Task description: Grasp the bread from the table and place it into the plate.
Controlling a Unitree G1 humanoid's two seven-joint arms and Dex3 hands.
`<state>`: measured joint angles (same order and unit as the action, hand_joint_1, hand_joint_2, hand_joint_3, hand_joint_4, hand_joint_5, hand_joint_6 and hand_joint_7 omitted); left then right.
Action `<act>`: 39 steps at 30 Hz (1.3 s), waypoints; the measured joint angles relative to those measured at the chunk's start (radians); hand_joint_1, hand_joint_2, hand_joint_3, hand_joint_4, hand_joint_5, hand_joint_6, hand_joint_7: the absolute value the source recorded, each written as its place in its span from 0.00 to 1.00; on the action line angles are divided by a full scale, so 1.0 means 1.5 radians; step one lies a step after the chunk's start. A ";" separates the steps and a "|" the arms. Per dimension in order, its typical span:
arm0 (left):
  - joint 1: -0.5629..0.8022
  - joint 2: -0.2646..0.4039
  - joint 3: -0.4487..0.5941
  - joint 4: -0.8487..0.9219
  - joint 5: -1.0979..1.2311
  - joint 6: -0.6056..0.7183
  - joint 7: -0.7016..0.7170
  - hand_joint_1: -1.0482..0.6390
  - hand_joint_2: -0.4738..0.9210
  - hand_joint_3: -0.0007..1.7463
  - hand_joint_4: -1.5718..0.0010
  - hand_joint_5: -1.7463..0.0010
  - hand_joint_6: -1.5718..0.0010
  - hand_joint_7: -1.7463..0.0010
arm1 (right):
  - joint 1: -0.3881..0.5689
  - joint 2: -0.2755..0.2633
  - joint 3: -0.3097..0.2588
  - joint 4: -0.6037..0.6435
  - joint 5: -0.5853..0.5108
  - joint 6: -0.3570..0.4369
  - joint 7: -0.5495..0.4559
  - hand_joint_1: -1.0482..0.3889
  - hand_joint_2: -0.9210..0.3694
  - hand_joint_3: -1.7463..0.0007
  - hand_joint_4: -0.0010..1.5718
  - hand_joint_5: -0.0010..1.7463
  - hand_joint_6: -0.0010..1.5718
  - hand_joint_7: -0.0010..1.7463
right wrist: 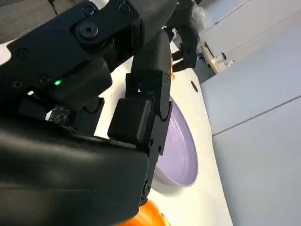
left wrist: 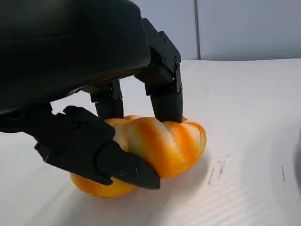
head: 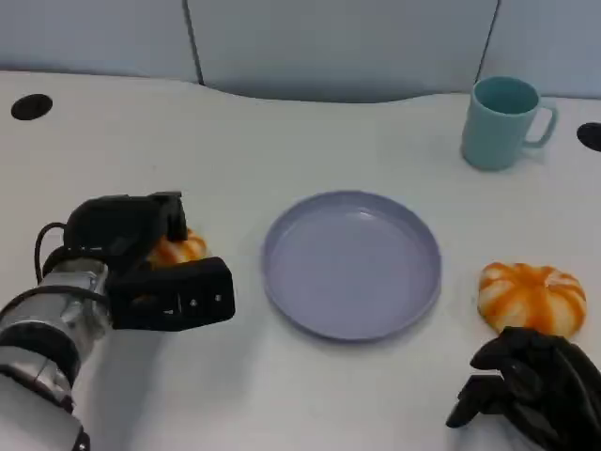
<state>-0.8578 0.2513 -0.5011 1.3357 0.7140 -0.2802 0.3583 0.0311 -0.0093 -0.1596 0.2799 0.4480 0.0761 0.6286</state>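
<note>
A twisted orange-and-white bread (head: 181,250) lies on the white table at the left. My left hand (head: 141,258) is closed around it. In the left wrist view the fingers (left wrist: 167,101) press on top of the bread (left wrist: 164,143) and the thumb lies against its near side, while the bread still rests on the table. The lilac plate (head: 352,263) sits in the middle, to the right of that hand. A second, round orange bread (head: 531,298) lies right of the plate. My right hand (head: 531,383) hovers just in front of it with fingers curled in, holding nothing.
A teal mug (head: 502,122) stands at the back right. Two black round holes (head: 31,106) (head: 592,136) mark the table's far corners. In the right wrist view the plate (right wrist: 181,150) lies beyond my right hand (right wrist: 117,108), with the round bread's edge (right wrist: 148,217) beside it.
</note>
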 measured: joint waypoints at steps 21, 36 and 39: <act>-0.076 0.003 -0.012 -0.021 0.018 -0.084 0.092 0.56 0.82 0.34 0.44 0.00 0.55 0.09 | -0.006 0.002 0.001 0.006 0.000 0.005 -0.003 0.06 0.20 1.00 0.94 0.34 0.95 0.18; -0.088 -0.061 -0.035 -0.029 0.034 -0.195 0.109 0.52 0.74 0.64 0.44 0.00 0.55 0.00 | -0.008 0.005 0.010 0.007 -0.001 0.005 -0.011 0.06 0.20 1.00 0.94 0.35 0.95 0.19; -0.099 -0.072 -0.038 -0.029 0.034 -0.195 0.106 0.51 0.74 0.61 0.44 0.00 0.55 0.00 | -0.008 0.006 0.013 0.006 -0.001 0.007 -0.017 0.05 0.20 1.00 0.94 0.35 0.96 0.19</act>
<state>-1.0068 0.1429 -0.5587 1.2928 0.7654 -0.5722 0.5169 0.0197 -0.0007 -0.1408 0.2890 0.4462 0.0861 0.6033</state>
